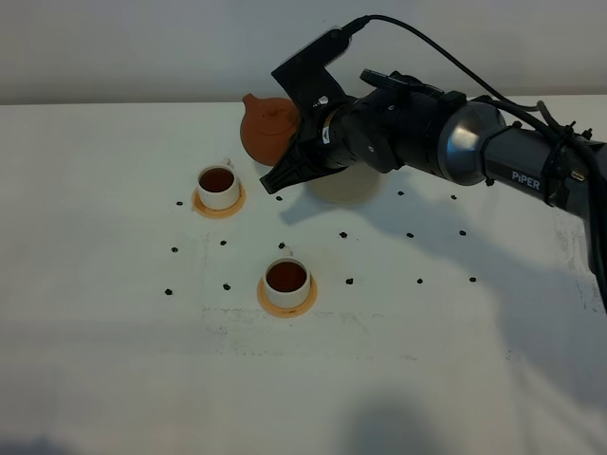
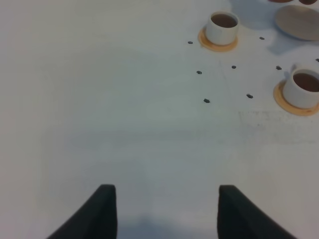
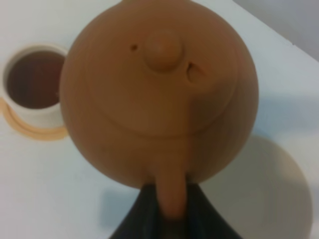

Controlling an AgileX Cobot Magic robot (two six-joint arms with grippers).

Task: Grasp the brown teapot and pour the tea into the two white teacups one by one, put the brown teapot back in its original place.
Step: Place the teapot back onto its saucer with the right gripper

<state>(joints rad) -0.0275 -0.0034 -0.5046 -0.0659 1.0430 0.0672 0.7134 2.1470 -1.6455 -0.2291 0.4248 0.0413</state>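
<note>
The brown teapot hangs above the table, close to upright, with its spout toward the left. My right gripper is shut on its loop handle. Just right of it lies the bare beige coaster, the original place. Both white teacups hold dark tea, one at the left and one nearer the front, each on an orange-tan saucer. My left gripper hovers open over bare table, away from the cups, with nothing between its fingers.
Small dark specks are scattered over the white table around the cups. The right arm reaches in from the right edge, and its black cable arcs above it.
</note>
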